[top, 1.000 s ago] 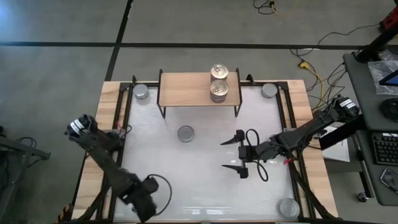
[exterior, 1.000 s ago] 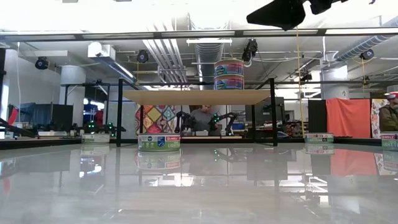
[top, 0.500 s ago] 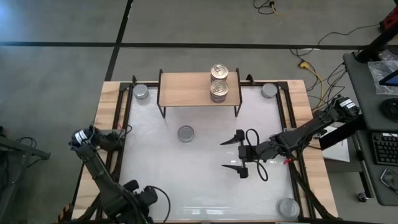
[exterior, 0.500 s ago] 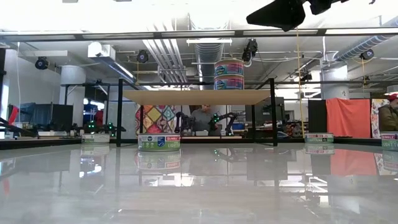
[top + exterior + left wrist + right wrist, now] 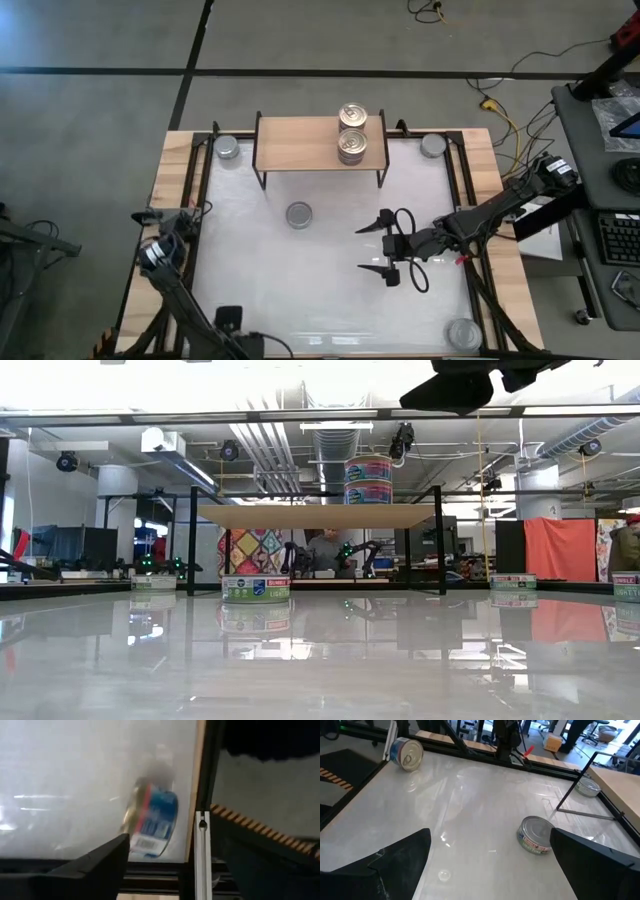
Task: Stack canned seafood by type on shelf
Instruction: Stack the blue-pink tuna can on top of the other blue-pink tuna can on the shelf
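Right gripper [image 5: 374, 246]: fingers spread wide, empty, hovering mid-table. Left gripper [image 5: 230, 322]: at near edge, fingers opening. Loose tin [image 5: 298, 214]: on tabletop just left of right gripper. Two stacked tins [image 5: 352, 133]: on shelf [image 5: 300, 144], right end. Corner tins [image 5: 228, 148]: on table [image 5: 300, 290], well apart.

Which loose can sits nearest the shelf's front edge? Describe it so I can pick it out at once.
Start at the wooden shelf at the table's far edge, which holds a two-can stack. Just in front of the shelf's left half, a single silver-lidded can stands upright on the white tabletop. Unlike the other loose cans, it is out in the open, not in a corner.
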Controlling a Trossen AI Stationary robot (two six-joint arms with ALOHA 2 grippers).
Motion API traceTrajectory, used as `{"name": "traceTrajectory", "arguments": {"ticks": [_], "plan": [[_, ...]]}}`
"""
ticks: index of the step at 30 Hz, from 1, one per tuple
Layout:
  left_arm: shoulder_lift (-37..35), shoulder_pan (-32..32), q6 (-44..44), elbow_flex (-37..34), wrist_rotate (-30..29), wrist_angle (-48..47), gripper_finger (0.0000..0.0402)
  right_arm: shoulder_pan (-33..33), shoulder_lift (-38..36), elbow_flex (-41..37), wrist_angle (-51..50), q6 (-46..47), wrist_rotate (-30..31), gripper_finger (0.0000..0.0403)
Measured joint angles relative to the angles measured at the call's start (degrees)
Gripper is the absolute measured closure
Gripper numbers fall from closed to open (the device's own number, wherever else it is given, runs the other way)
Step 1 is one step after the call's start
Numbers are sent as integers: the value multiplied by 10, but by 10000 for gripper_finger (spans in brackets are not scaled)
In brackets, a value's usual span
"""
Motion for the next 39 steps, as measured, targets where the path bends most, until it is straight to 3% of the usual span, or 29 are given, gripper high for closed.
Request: {"name": "traceTrajectory", "arguments": {"ticks": [14, 27, 31, 37, 39], "plan": [[32, 1, 95, -24, 11, -1, 89, 0, 0, -2, -26, 24, -1, 3], [31, 1, 107, -124, 11, -1, 93, 0, 0, -2, -30, 31, -1, 3], [31, 1, 94, -132, 6, -1, 124, 0, 0, -2, -30, 31, -1, 3], [30, 2, 58, -126, -38, 1, 224, 0, 0, -2, -30, 31, 0, 3], [29, 3, 55, -126, -53, 8, 224, 0, 0, -1, -30, 32, 0, 3]]}}
